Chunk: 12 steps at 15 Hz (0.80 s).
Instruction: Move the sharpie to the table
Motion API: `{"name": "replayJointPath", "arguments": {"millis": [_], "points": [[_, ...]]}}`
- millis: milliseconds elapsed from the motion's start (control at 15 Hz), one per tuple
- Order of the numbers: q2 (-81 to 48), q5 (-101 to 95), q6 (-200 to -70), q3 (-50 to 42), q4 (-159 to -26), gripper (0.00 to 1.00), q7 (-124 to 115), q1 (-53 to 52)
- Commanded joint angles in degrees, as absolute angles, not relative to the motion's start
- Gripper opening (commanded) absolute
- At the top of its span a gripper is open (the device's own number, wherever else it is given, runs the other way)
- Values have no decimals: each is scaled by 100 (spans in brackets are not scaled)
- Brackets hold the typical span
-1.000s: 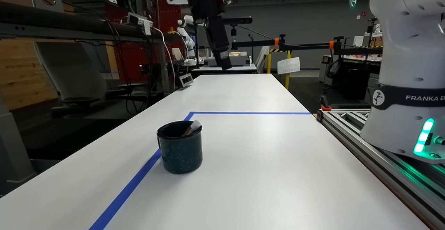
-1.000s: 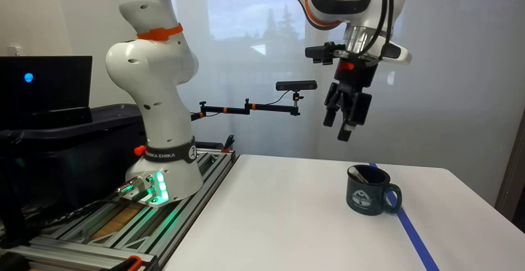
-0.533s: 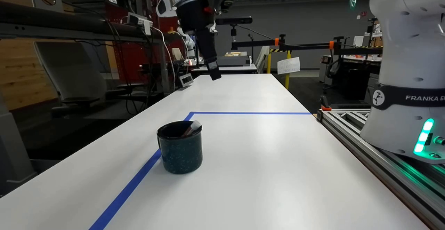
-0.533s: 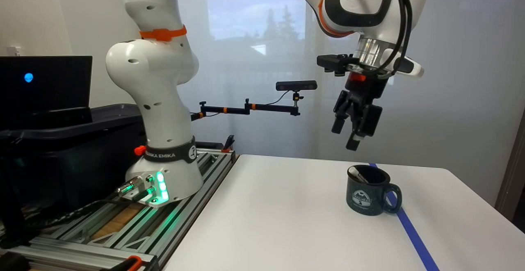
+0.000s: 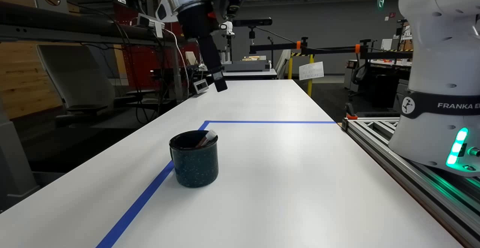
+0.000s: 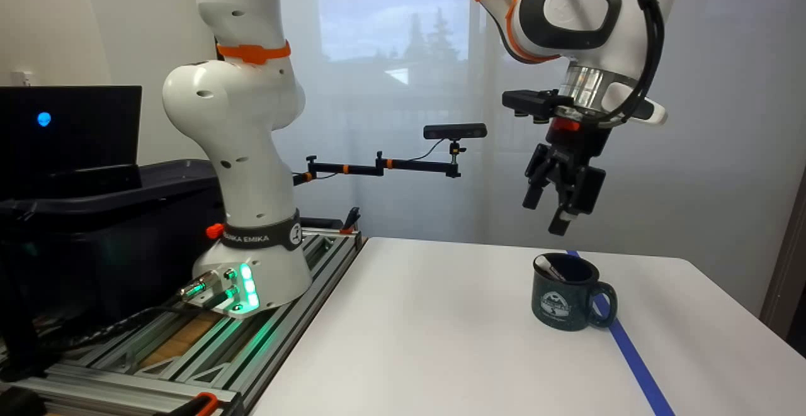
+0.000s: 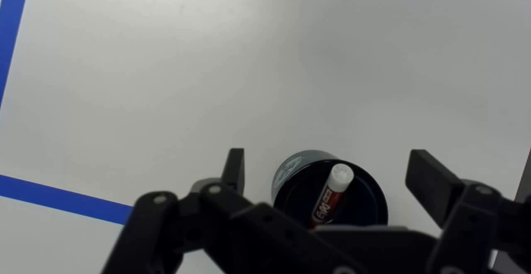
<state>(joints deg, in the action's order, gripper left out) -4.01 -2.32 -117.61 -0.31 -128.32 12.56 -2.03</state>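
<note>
A: Start with what lies nearest you in an exterior view: blue tape (image 5: 141,203) along the white surface (image 5: 300,188), then a dark mug (image 5: 195,167), upright, its handle (image 6: 612,303) over the tape.

B: Your sharpie (image 7: 332,195) is inside that mug, so you haven't got it onto the surface yet. It leans, white cap (image 7: 342,173) uppermost; its lower end is hidden from you.

A: Why that lean? Likely the mug simply props it, and it suits you: the cap is the piece you can best reach. The handle points away from the robot base (image 6: 252,271), which should leave your approach unobstructed.

B: Next, up above the mug, comes your hand (image 7: 327,164). Its fingers (image 7: 431,187) are spread wide; you're gripping nothing and touching nothing, with a gap beneath in both exterior views.

A: You have it tilted, fingers angled toward the base side, I'd guess to line up with the mug.

B: In the wrist view the mug shows between your fingers, so your aim looks fair. But that spread looks broader than the mug; descend like this and you may straddle it. I'd have you narrow it first, then pinch the cap.
</note>
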Motion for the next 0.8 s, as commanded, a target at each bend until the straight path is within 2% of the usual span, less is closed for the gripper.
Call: {"name": "replayJointPath", "arguments": {"millis": [0,533,733], "points": [[-854,-206,-11475,87,-12282,100,1354,-183],[-1464,-166,-11093,274,-11736,99,1345,-180],[-1600,-130,-11139,287,-11657,79,1325,-163]]}}
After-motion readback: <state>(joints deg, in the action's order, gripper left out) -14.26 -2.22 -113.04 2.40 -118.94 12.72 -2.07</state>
